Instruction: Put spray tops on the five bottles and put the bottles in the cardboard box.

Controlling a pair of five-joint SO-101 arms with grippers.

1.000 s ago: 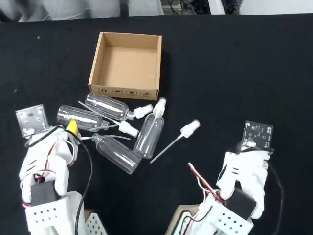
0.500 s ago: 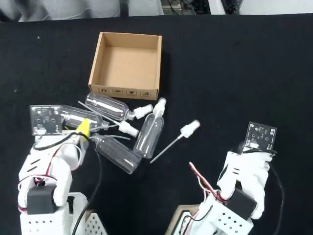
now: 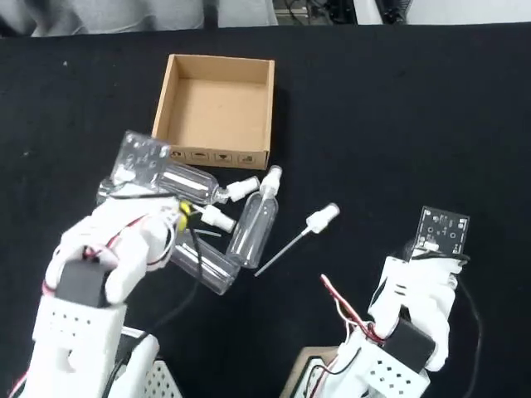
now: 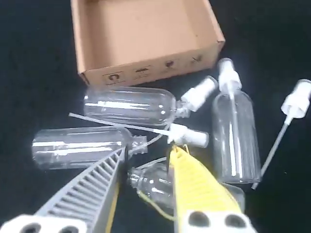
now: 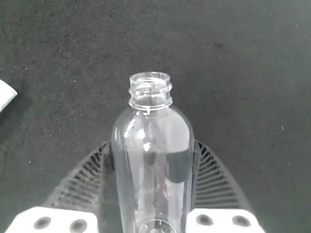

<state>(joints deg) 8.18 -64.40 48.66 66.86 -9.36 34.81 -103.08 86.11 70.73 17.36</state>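
Observation:
The open cardboard box (image 3: 211, 155) sits at the back centre, seen also in the left wrist view (image 4: 146, 73). In front of it lie clear bottles: one with a white top (image 4: 131, 104), an uncapped one (image 4: 80, 145), another topped one (image 4: 233, 131) and an uncapped one (image 4: 150, 182). My left gripper (image 4: 148, 153) is open just above that last bottle's neck and hangs over the pile (image 3: 187, 211). A loose spray top (image 4: 187, 137) lies by its yellow finger, another (image 3: 322, 217) farther right. My right gripper (image 5: 151, 145) is shut on an uncapped bottle (image 5: 151, 141).
The black table (image 3: 398, 108) spreads wide to the right of the box. The right arm (image 3: 415, 307) sits at the front right, and the left arm's body (image 3: 91, 274) covers part of the bottle pile.
My left arm has swung forward and to the right, from the front left edge to over the bottle pile. The right arm has barely shifted.

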